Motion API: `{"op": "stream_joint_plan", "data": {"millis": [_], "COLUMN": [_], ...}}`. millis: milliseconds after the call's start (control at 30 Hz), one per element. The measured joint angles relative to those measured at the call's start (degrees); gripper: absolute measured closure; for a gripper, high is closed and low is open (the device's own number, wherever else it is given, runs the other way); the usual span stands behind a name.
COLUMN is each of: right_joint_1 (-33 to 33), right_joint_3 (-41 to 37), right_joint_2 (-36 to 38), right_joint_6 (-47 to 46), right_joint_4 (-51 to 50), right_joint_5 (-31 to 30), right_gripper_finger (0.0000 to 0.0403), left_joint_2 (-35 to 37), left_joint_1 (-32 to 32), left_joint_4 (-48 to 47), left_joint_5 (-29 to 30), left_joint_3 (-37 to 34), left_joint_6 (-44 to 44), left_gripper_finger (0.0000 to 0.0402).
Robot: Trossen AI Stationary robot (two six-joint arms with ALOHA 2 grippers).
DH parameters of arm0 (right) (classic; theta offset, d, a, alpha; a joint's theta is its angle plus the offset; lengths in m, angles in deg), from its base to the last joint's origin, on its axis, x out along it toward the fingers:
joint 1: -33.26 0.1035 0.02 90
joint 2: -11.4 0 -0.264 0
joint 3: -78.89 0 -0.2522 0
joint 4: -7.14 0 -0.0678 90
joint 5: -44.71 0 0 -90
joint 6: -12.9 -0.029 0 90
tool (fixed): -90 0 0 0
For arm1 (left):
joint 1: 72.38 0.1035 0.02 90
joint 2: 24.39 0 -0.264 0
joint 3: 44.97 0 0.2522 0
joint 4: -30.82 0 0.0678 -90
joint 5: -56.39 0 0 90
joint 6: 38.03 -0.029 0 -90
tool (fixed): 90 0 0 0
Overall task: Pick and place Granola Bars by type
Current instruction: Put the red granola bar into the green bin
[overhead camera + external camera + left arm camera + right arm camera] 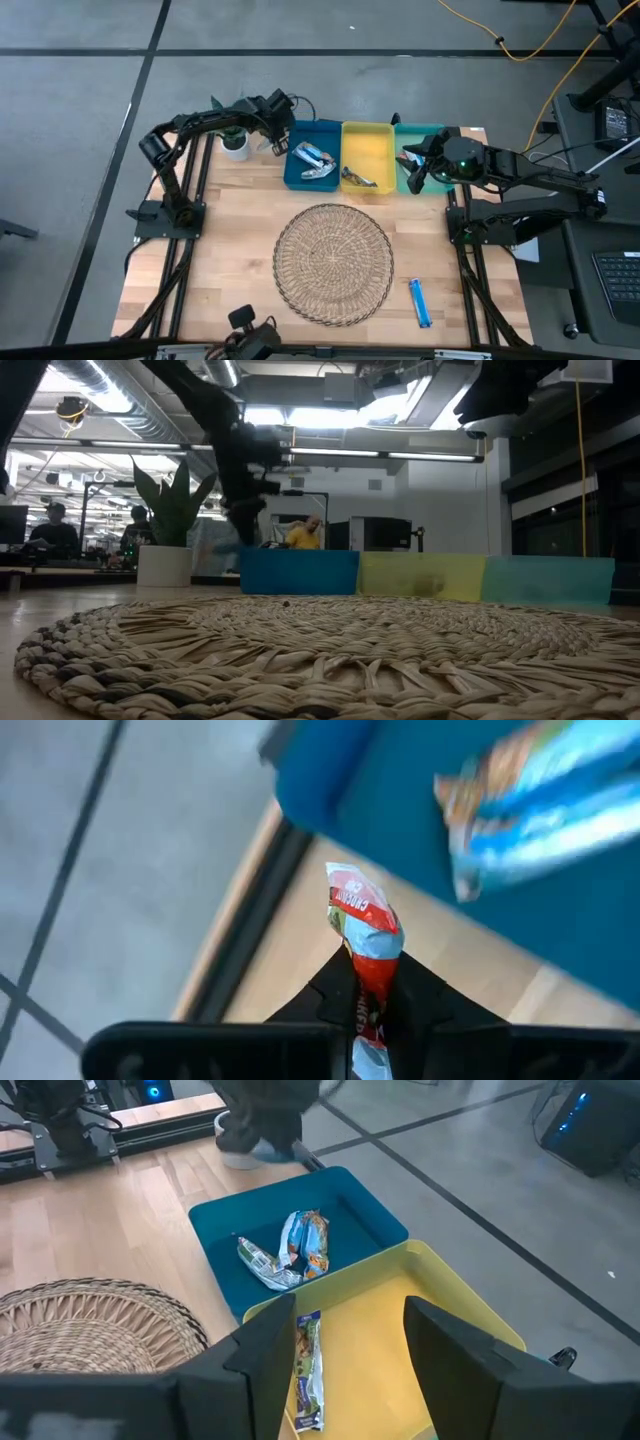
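My left gripper (276, 140) hovers by the blue tray's (296, 178) far left corner, shut on a red-and-white granola bar (364, 920). Two or three blue-wrapped bars (312, 162) lie in the blue tray, also seen as blue-wrapped bars (290, 1252) in the right wrist view. One greenish-silver bar (308, 1372) lies in the yellow tray (368, 140). A blue bar (420, 302) lies flat on the table near the right near corner. My right gripper (340, 1355) is open above the teal tray (428, 132), touching nothing. My left gripper (372, 988) pinches the red-and-white bar between its two fingers by one end (374, 978). The bar runs along the fingers, and its free end (350, 885) sticks out past the fingertips. It is lifted clear, over the table edge beside the blue tray.
The round wicker mat (333, 262) fills the table's middle. A white pot with a plant (235, 146) stands just left of my left gripper. The three trays sit side by side along the far edge. People sit in the room behind, in the low view.
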Motion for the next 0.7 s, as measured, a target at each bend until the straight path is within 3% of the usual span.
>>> {"op": "stream_joint_plan", "data": {"millis": [367, 700], "right_joint_1": [0.0, -0.2], "right_joint_3": [0.0, 0.0], "right_joint_2": [0.0, 0.0], "right_joint_6": [0.2, 2.6], "right_joint_4": [0.0, 2.3], "right_joint_5": [0.0, 0.0], "right_gripper_finger": [0.0215, 0.0215], "left_joint_2": [10.9, 19.5], "left_joint_1": [-4.3, -11.7], "left_joint_4": [2.2, 10.4], "left_joint_5": [-1.1, -1.8], "left_joint_3": [5.8, 9.1], "left_joint_6": [9.0, 14.3], "left_gripper_finger": [0.0381, 0.0381]}}
